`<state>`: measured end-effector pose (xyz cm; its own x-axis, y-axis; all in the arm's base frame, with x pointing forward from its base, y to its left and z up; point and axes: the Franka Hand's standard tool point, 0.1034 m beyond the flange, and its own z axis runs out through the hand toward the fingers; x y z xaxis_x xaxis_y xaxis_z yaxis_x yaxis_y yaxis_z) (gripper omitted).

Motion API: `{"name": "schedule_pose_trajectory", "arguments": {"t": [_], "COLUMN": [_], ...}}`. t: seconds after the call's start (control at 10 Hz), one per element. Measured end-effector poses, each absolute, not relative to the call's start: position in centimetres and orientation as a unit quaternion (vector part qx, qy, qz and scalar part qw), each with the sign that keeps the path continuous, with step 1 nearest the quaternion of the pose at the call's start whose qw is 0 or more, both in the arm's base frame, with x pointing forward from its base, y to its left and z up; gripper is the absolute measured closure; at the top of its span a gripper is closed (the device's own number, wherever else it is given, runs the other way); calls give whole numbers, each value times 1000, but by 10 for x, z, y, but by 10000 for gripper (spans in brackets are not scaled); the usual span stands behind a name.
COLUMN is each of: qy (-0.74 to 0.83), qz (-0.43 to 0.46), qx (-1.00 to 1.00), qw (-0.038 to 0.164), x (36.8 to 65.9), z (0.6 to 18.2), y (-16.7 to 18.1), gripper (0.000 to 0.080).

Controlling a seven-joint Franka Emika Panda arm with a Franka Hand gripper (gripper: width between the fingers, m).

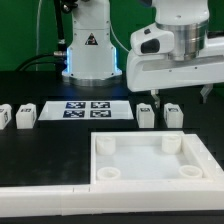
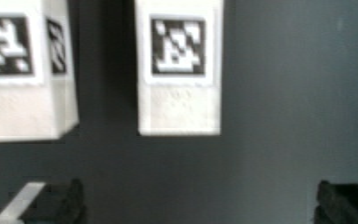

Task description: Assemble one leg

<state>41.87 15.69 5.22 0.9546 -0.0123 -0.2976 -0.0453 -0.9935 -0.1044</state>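
Fingers stand spread wide with nothing between them, so your gripper is released and holds no part. It hangs just above the leg, not touching it. In the wrist view the leg lies ahead of the fingertips, roughly in line with the gap between them, and the gripper shows only its two dark tips at the frame's edge.

The leg is a small, chunky white block with flat faces, squared corners and a black-and-white square tag on its upper part. A second leg of the same make stands just beside it, on the exterior view's left, with a narrow dark strip of table between them; in the wrist view that second leg sits apart from the first.

The table is matte black. Near the legs on the camera's side lies the large white tray-like piece with raised walls and round corner sockets. The marker board lies flat further to the exterior view's left, and two more legs stand beyond it. You have only a narrow gap between the second leg and the marker board.
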Motion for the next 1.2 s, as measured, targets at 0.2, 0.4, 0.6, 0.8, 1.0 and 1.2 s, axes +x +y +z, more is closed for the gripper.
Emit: {"name": "schedule_pose_trajectory", "arguments": {"t": [0.2, 0.4, 0.6, 0.8, 1.0, 1.2], "qy": [20, 15, 12, 12, 14, 7], "qz": [257, 330, 405, 400, 404, 404], "qx": [-965, -942, -913, -915, -913, -914], "qw": [52, 55, 56, 56, 49, 45], "x": [407, 406, 403, 403, 398, 394], "z": [49, 40, 35, 35, 32, 30], "y": [156, 155, 153, 154, 163, 170], "gripper": [151, 151, 151, 151, 151, 151]}}
